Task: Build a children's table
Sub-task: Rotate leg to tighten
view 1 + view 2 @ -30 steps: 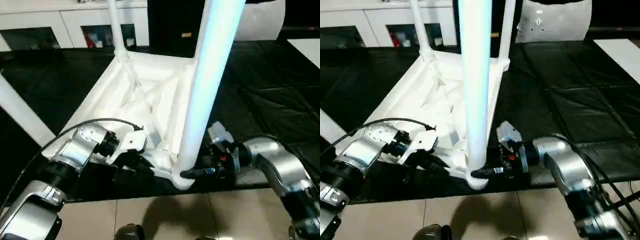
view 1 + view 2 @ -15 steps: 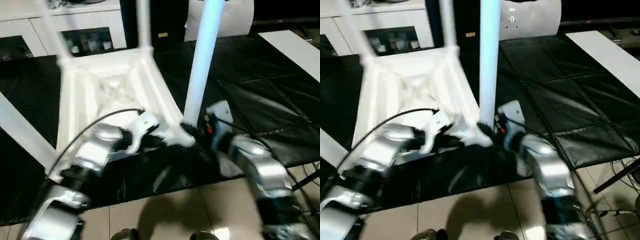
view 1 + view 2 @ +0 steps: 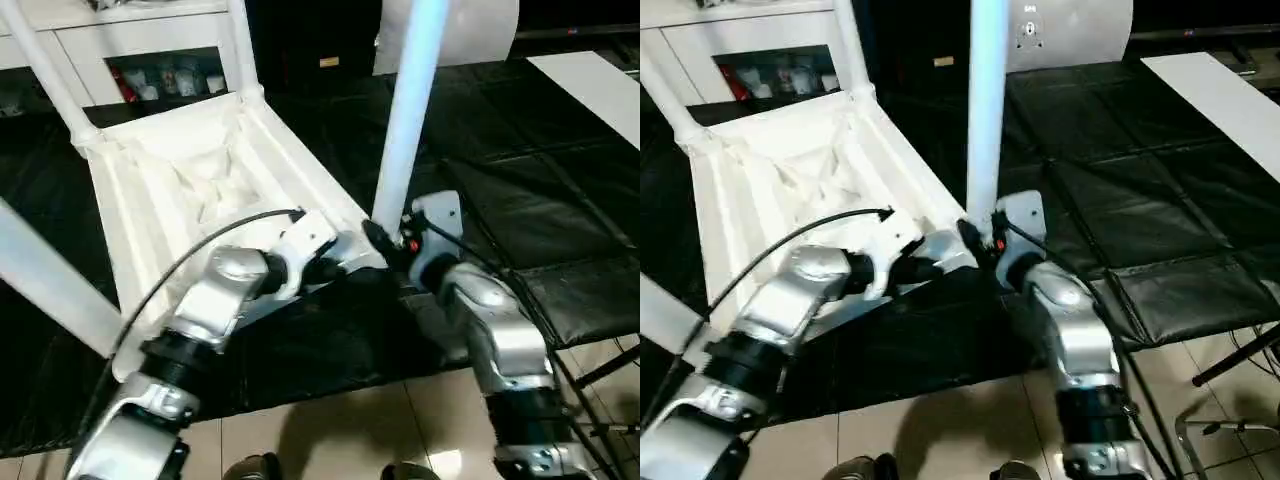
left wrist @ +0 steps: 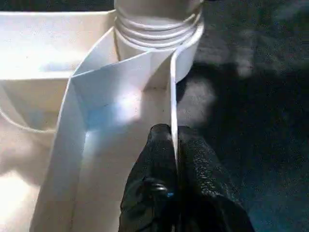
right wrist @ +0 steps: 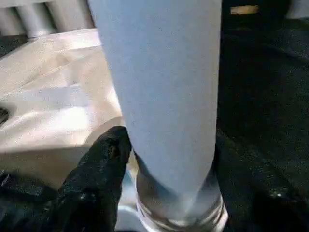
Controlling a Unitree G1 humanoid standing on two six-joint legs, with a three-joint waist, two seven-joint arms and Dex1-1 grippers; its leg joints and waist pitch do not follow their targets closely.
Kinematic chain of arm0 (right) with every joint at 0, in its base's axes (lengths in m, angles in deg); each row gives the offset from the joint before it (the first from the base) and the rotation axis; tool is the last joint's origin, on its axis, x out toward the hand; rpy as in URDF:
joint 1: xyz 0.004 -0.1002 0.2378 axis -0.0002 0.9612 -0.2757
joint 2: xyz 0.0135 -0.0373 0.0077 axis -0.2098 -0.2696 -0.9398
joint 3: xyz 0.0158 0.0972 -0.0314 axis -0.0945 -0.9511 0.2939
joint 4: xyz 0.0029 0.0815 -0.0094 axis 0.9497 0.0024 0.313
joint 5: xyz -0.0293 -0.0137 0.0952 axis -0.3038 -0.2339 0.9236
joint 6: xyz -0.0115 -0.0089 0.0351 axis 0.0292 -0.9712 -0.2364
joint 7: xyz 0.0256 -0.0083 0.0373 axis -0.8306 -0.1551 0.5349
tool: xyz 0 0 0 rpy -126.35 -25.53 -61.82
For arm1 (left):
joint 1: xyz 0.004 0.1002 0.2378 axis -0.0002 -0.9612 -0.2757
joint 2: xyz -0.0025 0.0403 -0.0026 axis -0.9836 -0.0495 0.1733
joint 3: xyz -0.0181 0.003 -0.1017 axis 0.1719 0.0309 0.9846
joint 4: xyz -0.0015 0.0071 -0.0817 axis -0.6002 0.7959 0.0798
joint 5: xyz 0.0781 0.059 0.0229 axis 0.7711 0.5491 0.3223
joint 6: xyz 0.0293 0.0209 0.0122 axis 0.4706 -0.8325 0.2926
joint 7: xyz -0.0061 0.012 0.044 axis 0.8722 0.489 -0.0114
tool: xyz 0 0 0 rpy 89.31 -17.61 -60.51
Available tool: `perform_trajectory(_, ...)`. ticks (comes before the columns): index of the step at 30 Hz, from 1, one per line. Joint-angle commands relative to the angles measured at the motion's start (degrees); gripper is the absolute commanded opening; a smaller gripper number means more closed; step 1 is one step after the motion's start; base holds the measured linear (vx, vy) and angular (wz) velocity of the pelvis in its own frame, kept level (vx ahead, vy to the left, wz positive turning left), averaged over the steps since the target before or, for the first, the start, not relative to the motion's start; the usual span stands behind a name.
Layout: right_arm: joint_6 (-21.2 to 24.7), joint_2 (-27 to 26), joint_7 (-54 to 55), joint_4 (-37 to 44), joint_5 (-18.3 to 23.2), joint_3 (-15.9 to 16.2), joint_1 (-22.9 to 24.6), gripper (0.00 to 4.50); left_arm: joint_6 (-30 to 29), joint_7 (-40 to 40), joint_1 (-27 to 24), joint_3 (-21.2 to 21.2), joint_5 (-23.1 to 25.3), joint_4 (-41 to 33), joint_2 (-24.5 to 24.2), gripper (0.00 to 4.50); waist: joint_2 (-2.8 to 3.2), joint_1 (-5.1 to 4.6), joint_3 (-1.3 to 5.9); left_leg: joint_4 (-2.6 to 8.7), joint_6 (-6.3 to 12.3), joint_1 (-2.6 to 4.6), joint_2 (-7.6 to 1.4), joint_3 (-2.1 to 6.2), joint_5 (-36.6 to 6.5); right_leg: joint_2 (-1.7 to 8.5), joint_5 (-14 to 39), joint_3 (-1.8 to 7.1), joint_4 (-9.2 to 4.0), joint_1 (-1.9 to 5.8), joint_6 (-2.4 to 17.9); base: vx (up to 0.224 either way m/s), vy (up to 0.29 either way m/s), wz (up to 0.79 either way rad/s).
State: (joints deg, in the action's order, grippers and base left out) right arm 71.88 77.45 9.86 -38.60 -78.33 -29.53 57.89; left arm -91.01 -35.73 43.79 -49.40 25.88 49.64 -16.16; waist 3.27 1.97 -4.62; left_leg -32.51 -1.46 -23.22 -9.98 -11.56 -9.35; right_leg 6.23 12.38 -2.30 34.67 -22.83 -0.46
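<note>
White plastic fills the middle of my head views: the children's table (image 3: pixel 190 180) lies upside down on a black mat (image 3: pixel 560 180), its ribbed underside facing up, with legs standing up from its corner sockets. My silver left forearm reaches in from the lower left and bends toward the near corner, where my left gripper (image 3: pixel 335 268) meets the rim. My right forearm comes up from the lower right, and my right gripper (image 3: pixel 385 243) sits at the foot of the nearest leg (image 3: pixel 405 110), which rises almost straight up out of the frame. Behind stands a white cabinet (image 3: pixel 120 50) with glass doors.

In my left wrist view, my two black fingers (image 4: pixel 157 193) are closed on the table's thin raised rim (image 4: pixel 172 106), one on each side. Just beyond them is the round corner socket (image 4: pixel 159 41), with the leg's ringed base seated in it.

In my right wrist view, the leg fills the centre, its long axis upright. My black fingers (image 5: pixel 99 174) are spread around its lower end, one pressed against each side, just above the socket.
</note>
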Motion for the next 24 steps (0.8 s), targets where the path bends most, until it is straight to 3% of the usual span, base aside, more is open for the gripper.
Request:
perform_trajectory(1,-1.9,3.4,-10.4,0.3,3.0,2.0,0.6,3.21,5.6,7.3,-0.4,-1.1,-1.7,0.1,-2.7,0.00,0.01,0.39,3.74,3.06,5.69,1.54,-2.54,1.49,-8.0,1.87,-2.9,1.45,-3.46,2.74,14.5,0.000,0.000,0.00)
perform_trajectory(4,-2.8,6.5,-14.9,0.2,3.4,2.7,0.7,3.52,7.4,10.4,-0.7,-1.5,-2.3,0.1,-4.3,0.00,-0.06,0.47,3.73,2.83,6.70,1.49,-2.60,1.37,-6.9,1.82,-5.5,1.34,-3.11,2.76,15.8,0.000,0.000,0.00)
perform_trajectory(6,-3.8,9.7,-20.1,-0.3,4.2,3.5,0.6,3.67,9.5,14.4,-0.9,-2.5,-2.8,0.3,-6.4,0.00,0.26,1.10,3.76,2.76,6.78,1.81,-2.86,1.25,-7.0,1.83,-4.6,1.31,-3.04,2.58,16.5,0.000,0.000,0.00)
perform_trajectory(8,-4.2,15.5,-31.4,-1.6,5.6,5.6,-0.1,3.78,15.0,23.9,-0.7,-4.4,-4.2,1.7,-10.0,0.00,-0.09,1.62,3.82,2.72,6.77,1.95,-2.97,1.11,-7.0,1.77,-4.4,1.30,-2.97,2.49,16.9,0.000,0.000,0.00)
perform_trajectory(11,-4.5,17.8,-36.6,-2.4,6.4,6.8,-0.6,3.78,16.7,27.8,-0.3,-4.7,-5.3,2.5,-11.0,0.00,0.25,2.42,3.81,2.51,7.07,1.95,-2.99,1.06,-6.8,1.81,-4.9,1.28,-2.63,2.33,17.7,0.000,0.000,0.00)
perform_trajectory(12,-5.5,19.1,-40.5,-3.2,6.4,8.3,-1.3,3.78,17.6,31.2,0.1,-5.6,-5.8,2.9,-11.8,0.00,-0.16,2.82,3.82,2.46,6.97,1.91,-3.03,1.02,-7.7,2.04,-3.7,1.34,-2.61,2.27,17.9,0.000,0.000,0.00)
perform_trajectory(17,-7.2,20.4,-48.3,-5.5,6.9,11.5,-3.5,3.78,19.1,37.2,1.4,-7.6,-6.2,3.9,-12.8,0.00,-0.25,3.23,3.74,2.73,5.94,2.10,-3.27,1.09,-9.5,2.20,0.4,1.39,-2.73,2.05,18.0,0.000,0.000,0.00)
perform_trajectory(22,-7.3,18.8,-52.4,-7.9,7.5,14.0,-6.0,3.42,22.5,38.8,3.6,-9.8,-5.7,6.9,-12.3,0.00,-0.29,3.82,3.56,3.07,4.15,2.14,-3.39,1.15,-12.4,2.43,4.5,1.59,-3.02,1.81,17.2,0.000,0.000,0.00)
perform_trajectory(24,-7.1,18.5,-52.8,-8.2,7.5,14.2,-6.2,3.14,22.7,38.8,3.9,-10.2,-5.9,7.2,-12.3,0.00,-0.34,3.89,3.63,3.09,3.80,2.13,-3.40,1.18,-12.6,2.40,3.8,1.60,-2.90,1.80,17.2,0.000,0.000,0.00)
